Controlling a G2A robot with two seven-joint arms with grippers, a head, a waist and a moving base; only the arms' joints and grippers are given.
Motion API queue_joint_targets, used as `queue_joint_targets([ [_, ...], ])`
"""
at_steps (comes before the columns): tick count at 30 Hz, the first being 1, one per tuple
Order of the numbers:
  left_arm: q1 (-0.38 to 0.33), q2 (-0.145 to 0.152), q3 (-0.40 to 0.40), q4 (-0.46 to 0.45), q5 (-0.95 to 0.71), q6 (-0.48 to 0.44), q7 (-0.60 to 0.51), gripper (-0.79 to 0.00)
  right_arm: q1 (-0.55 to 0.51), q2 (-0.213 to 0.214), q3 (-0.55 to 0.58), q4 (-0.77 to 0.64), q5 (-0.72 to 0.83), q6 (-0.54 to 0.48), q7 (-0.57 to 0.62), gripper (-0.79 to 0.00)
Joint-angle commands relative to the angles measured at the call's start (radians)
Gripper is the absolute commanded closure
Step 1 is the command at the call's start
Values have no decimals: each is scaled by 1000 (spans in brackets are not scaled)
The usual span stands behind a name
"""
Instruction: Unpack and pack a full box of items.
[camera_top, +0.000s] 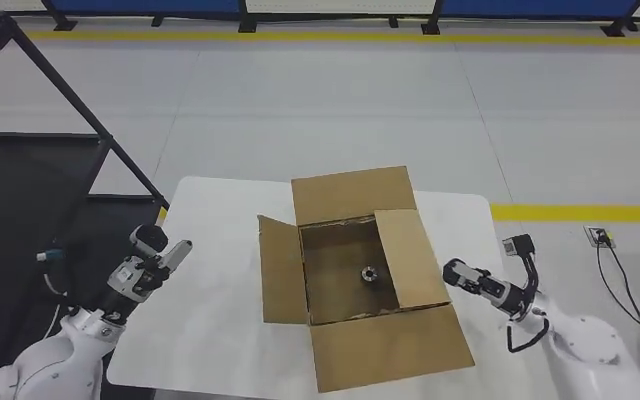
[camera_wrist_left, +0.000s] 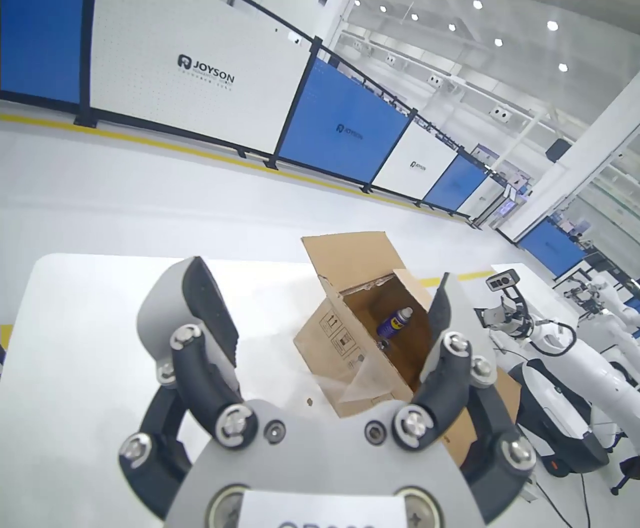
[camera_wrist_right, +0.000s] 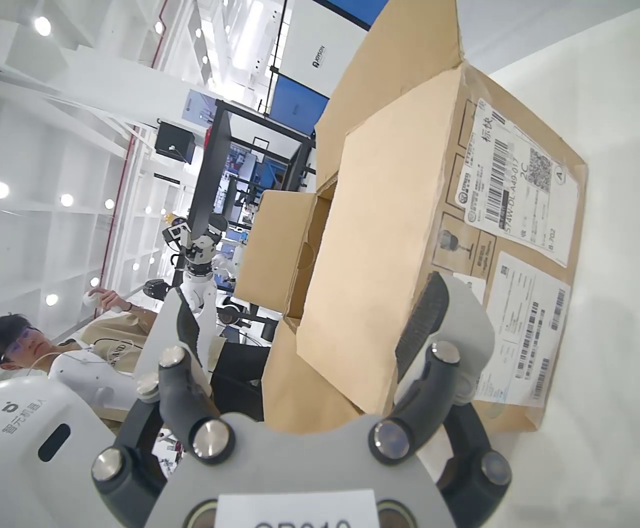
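An open cardboard box (camera_top: 355, 330) stands in the middle of the white table (camera_top: 215, 320) with three flaps folded outward and the right one tipped inward over part of the opening. Inside lies a blue spray can (camera_wrist_left: 394, 322), which from above looks like a small dark round item (camera_top: 370, 273) on the box floor. My left gripper (camera_top: 178, 250) hovers over the table's left edge, well apart from the box (camera_wrist_left: 330, 330); its fingers (camera_wrist_left: 210, 300) are spread open and hold nothing. My right gripper (camera_top: 450, 270) sits just right of the box's right flap, open and empty, with the labelled box wall (camera_wrist_right: 500, 225) close ahead of one pad (camera_wrist_right: 425, 315).
A black frame with dark netting (camera_top: 60, 200) stands off the table's left side. A strip of clear tape (camera_wrist_left: 360, 385) hangs from the box's near corner. Bare tabletop lies between the left gripper and the box.
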Motion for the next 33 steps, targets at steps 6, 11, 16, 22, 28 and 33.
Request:
queue_joint_targets([
  [6, 7, 7, -5, 12, -13, -18, 8, -785, 5, 2, -23, -25, -73, 35, -83, -785],
  [11, -2, 13, 1, 26, -24, -31, 1, -785, -7, 6, -31, -50, -87, 61, -101, -785],
  [16, -8, 19, 3, 41, -36, -45, -7, -785, -7, 9, -55, -62, -96, 83, -69, -785],
  [22, -9, 26, 4, 58, -58, -68, -16, -785, 2, 6, -101, -79, -89, 75, -77, -785],
  [28, 0, 32, 10, 64, -71, -95, -19, -785, 28, -1, -162, -79, -97, 78, -98, -785],
  [33, 17, 37, 9, 61, -90, -116, -17, -785, 54, -8, -218, -69, -103, 80, -107, -785],
])
